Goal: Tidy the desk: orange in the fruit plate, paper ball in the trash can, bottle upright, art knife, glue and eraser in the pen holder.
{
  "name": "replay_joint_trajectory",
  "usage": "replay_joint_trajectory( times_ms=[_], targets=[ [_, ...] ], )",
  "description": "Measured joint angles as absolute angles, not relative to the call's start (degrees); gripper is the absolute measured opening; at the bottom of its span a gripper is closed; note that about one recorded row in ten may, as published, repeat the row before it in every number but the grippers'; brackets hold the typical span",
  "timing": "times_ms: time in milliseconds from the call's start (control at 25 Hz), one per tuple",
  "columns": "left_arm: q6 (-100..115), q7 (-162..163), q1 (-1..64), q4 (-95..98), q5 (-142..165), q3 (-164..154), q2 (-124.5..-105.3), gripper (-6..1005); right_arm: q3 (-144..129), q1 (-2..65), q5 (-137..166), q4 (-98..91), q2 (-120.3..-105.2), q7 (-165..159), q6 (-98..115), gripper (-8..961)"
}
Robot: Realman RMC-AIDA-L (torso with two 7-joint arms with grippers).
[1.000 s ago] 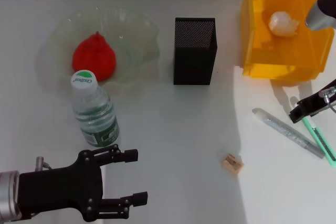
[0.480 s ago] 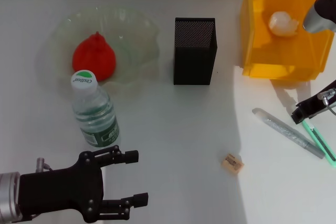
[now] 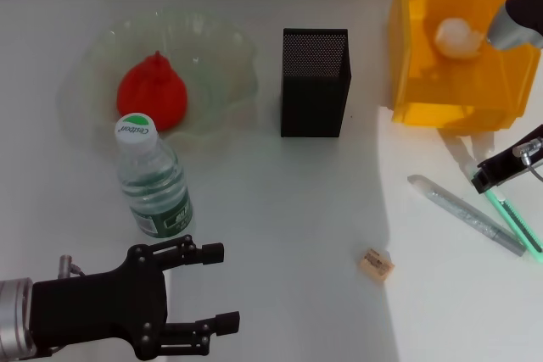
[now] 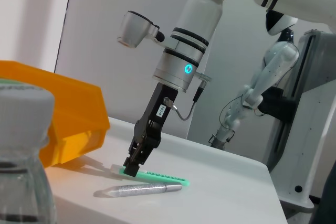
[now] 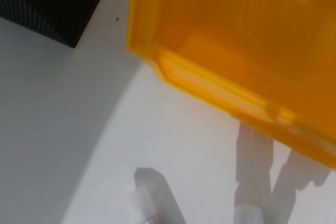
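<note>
Green art knife point(image 3: 515, 223) lies on the desk point(image 3: 288, 209); my right fingers point(image 3: 480, 181) sit pressed together at its near end. My left gripper point(image 3: 204, 287) hovers beside the upright bottle point(image 3: 151, 180), fingers spread.

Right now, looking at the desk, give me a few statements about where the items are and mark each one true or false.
1. The red-orange rounded fruit lies in the pale green ruffled glass dish. True.
2. The clear plastic water bottle with the white cap lies on its side. False: it stands upright, in front of the dish.
3. The crumpled white paper ball is inside the yellow-orange plastic bin. True.
4. The small beige eraser is inside the black mesh box. False: it lies on the white table, in front of the box.
5. The right gripper is down at one end of the green art knife. True.
6. The left gripper is shut on the bottle. False: it is open and holds nothing.
</note>
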State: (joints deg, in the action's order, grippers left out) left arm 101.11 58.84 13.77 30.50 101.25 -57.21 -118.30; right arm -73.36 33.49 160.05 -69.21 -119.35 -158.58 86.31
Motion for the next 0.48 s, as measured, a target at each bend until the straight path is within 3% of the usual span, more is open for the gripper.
replay_joint_trajectory(
  times_ms=[480],
  targets=[
    [101.47, 58.86, 13.31, 30.49, 101.24, -56.85, -118.3, 842, -53.1, 29.47, 123.77, -74.59, -119.12, -132.91, 85.68, 167]
  ],
)
